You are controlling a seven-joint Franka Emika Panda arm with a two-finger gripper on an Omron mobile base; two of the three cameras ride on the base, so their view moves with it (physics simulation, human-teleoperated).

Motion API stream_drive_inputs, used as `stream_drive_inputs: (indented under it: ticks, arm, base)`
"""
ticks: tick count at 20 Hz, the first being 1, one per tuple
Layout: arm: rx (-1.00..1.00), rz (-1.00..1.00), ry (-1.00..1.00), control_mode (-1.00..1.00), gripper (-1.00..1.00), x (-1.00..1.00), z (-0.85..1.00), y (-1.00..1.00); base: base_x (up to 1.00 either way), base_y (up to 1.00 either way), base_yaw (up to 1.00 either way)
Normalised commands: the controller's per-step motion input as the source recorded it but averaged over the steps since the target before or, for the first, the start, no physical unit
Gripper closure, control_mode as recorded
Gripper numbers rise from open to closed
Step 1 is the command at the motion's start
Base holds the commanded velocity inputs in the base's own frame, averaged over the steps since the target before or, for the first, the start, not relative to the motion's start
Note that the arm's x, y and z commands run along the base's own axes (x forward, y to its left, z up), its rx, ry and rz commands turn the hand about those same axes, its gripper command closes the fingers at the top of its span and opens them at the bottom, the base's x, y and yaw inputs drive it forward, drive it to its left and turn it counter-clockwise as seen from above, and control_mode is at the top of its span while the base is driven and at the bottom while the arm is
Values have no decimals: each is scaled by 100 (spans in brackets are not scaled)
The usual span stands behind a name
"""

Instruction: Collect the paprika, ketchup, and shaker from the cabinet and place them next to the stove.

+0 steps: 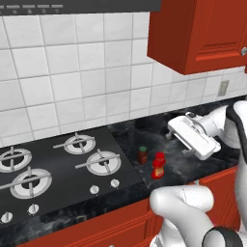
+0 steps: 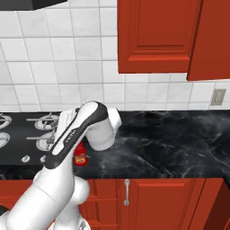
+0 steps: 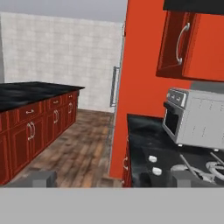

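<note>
Jaws spread, empty; squat green-lidded red-brown paprika jar (image 1: 142, 155) and red plastic ketchup bottle (image 1: 158, 165) stand beside black gas stove (image 1: 58, 169), as required.

The robot's white arm bends up from its round base joints, and its long upper part leans forward. The wrist turns sideways, so the hand lies flat and level, not pointing down. In the left base view the pincer (image 1: 179, 136) sticks out to the left from the thick white wrist. Its jaws stand wide apart and hold nothing. In the hand view the two dark fingertips (image 3: 40, 178) sit far apart at the bottom.
</note>
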Motion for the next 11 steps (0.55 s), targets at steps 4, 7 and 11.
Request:
stream_drive_inputs:
  ticks: [4,7,11]
  arm:
    - [-14,0,0,-100,-100,-76,73,40]
    - [-16,0,0,-100,-100,-73,70,40]
    - [-16,0,0,-100,-100,-54,63,38]
  base:
    - [0,0,0]
    - [0,0,0]
    - [0,0,0]
